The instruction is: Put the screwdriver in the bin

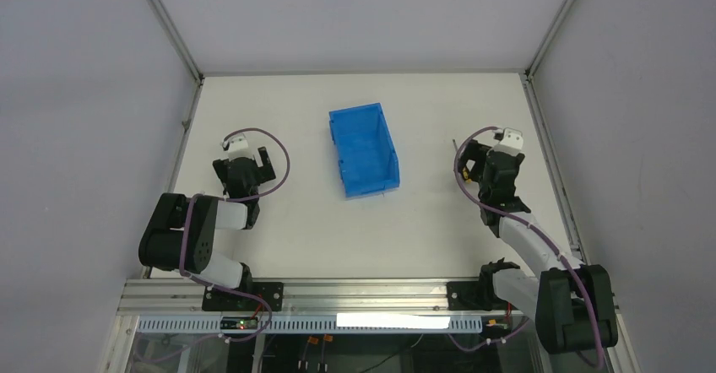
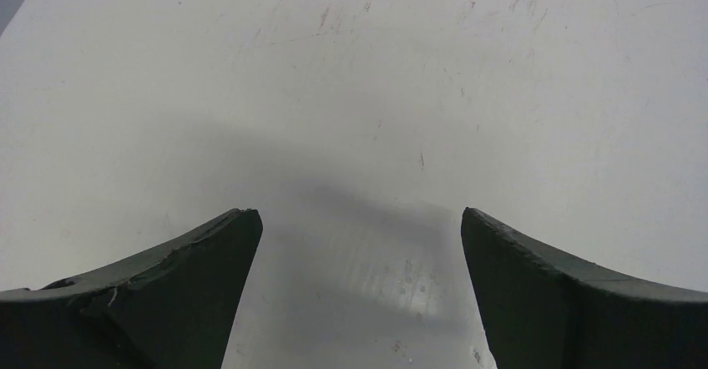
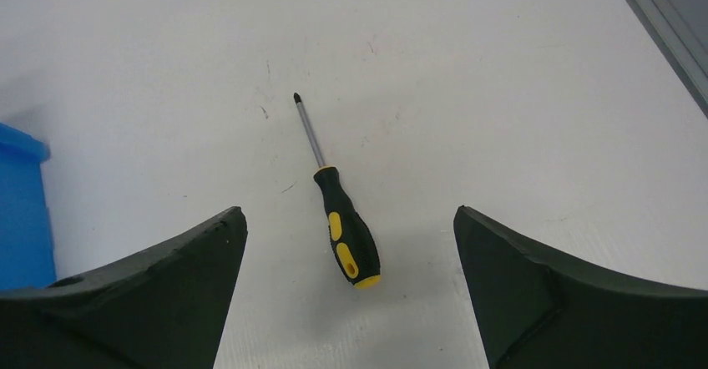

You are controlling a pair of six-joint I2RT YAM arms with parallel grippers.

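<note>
The screwdriver, black and yellow handle with a thin metal shaft, lies flat on the white table with its tip pointing away. My right gripper is open above it, and the handle lies between the two fingers without touching them. In the top view the screwdriver shows just left of the right gripper, partly hidden by it. The blue bin stands empty in the middle of the table; a corner of it shows at the left of the right wrist view. My left gripper is open and empty over bare table.
The white table is fenced by metal frame rails; one rail runs close on the right of the right gripper. Grey walls enclose the back and both sides. Both arm bases sit at the near edge.
</note>
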